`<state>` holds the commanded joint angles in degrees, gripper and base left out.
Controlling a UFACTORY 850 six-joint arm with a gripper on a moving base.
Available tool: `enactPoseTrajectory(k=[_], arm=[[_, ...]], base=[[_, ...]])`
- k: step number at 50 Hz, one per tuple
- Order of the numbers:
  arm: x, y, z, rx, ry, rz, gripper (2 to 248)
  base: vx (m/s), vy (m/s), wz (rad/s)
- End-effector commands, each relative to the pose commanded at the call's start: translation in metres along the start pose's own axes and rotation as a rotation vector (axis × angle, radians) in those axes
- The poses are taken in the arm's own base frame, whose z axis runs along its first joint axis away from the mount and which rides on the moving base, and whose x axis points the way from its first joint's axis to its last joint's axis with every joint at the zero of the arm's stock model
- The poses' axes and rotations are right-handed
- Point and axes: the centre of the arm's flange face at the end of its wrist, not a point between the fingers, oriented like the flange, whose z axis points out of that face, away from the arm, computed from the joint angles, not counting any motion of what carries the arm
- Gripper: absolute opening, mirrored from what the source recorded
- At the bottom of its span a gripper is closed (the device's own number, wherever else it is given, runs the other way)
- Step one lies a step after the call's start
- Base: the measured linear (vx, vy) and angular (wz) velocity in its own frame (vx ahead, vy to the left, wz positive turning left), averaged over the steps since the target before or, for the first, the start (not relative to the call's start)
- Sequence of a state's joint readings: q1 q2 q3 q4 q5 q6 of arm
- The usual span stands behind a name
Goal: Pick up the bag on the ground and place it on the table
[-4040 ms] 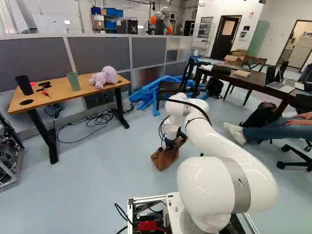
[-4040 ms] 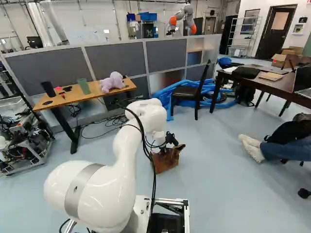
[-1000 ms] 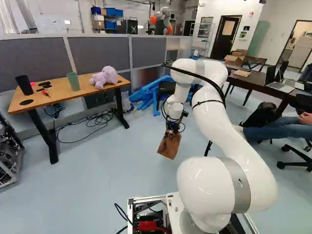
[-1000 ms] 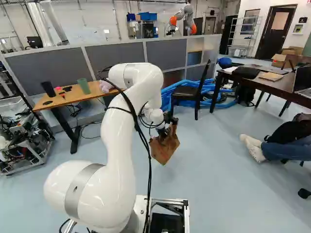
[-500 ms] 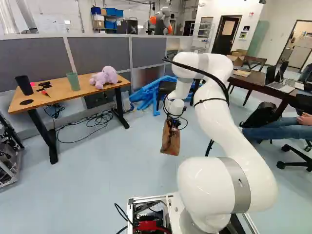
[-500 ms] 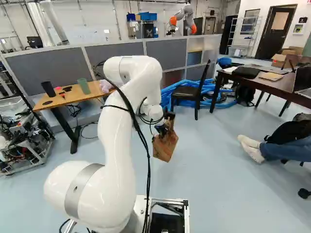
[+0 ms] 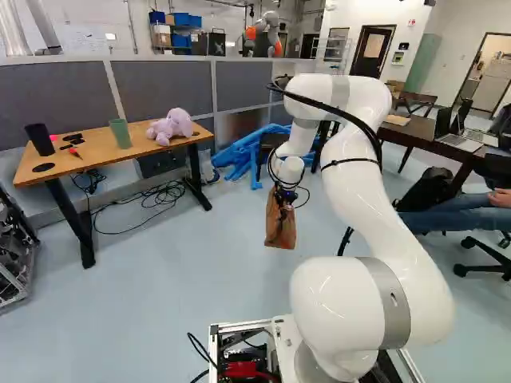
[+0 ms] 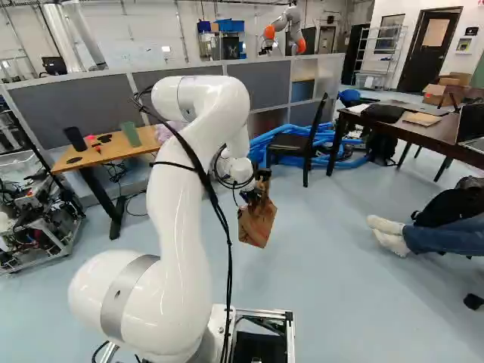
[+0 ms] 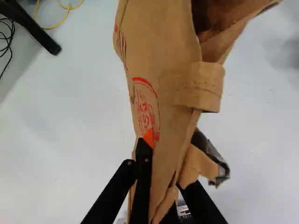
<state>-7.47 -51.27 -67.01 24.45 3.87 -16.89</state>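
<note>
The gripper (image 8: 255, 195) is held up over the floor, with the brown paper bag (image 8: 257, 224) hanging below it. In the wrist view the gripper (image 9: 164, 173) is shut on the creased bag (image 9: 163, 88), one finger on each side; the far finger is partly hidden behind the paper. The bag's open mouth and a folded strap show ahead of the fingers. A wooden-topped table (image 7: 94, 156) stands at the left of the left base view, apart from the bag. A dark table (image 7: 421, 132) stands at the right.
On the wooden table are a purple plush toy (image 7: 170, 126), a green cup (image 7: 120, 133) and a black cup (image 7: 39, 139). Cables (image 7: 152, 197) lie beneath it. A black chair (image 8: 291, 145) and blue tubes (image 8: 259, 144) stand beyond the bag. Another robot (image 8: 290, 30) is behind the partition.
The bag has risen off the floor with the gripper, and the arm has lifted and bent higher. Over the last second the bag has swung to hang more upright. The base has not moved.
</note>
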Motion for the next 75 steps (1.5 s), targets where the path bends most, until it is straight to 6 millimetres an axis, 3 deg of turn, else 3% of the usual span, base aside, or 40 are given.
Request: enactPoseTrajectory(k=[36,75], arm=[[0.010,-0.001,-0.051,0.008,0.052,0.000,21],[0.036,-0.020,-0.095,0.050,0.080,-0.021,21]], base=[[0.000,0.000,0.000],[0.000,0.000,0.000]])
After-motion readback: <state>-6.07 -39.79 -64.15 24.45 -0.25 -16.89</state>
